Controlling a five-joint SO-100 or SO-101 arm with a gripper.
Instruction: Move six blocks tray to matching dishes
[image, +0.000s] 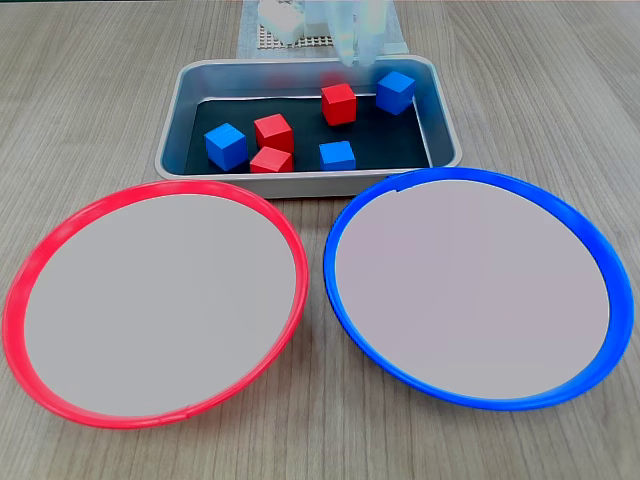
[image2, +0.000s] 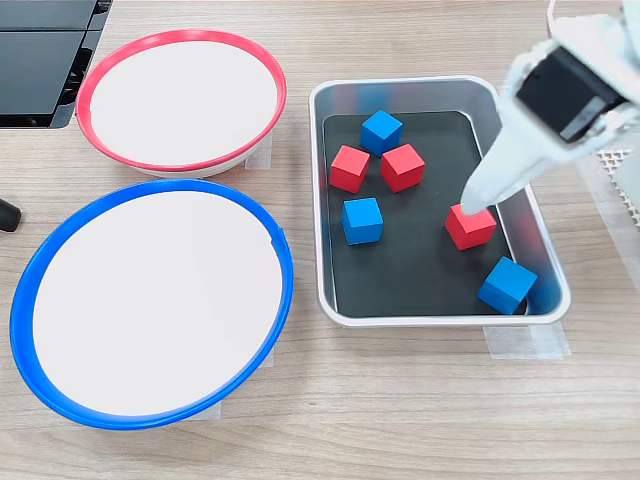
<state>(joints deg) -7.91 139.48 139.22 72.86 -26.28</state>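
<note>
The silver tray (image: 188, 112) (image2: 528, 240) holds all six blocks. In a fixed view they are three red blocks (image2: 349, 168) (image2: 402, 167) (image2: 470, 228) and three blue blocks (image2: 381, 131) (image2: 362, 220) (image2: 507, 285). My white gripper (image2: 472, 207) reaches down into the tray, its tip at the top edge of the red block near the tray's right wall. In the other fixed view the gripper (image: 358, 58) is a pale blur above the tray's back wall, near a red block (image: 339, 103) and a blue block (image: 395, 92). Both the red-rimmed dish (image: 40, 260) (image2: 95, 75) and the blue-rimmed dish (image: 590, 240) (image2: 30, 290) hold nothing.
A white mesh mat (image: 290, 38) (image2: 615, 160) lies behind the tray under the arm's base. A black device (image2: 45, 60) sits at the top left corner beside the red dish. Clear tape (image2: 525, 342) holds the tray to the wooden table.
</note>
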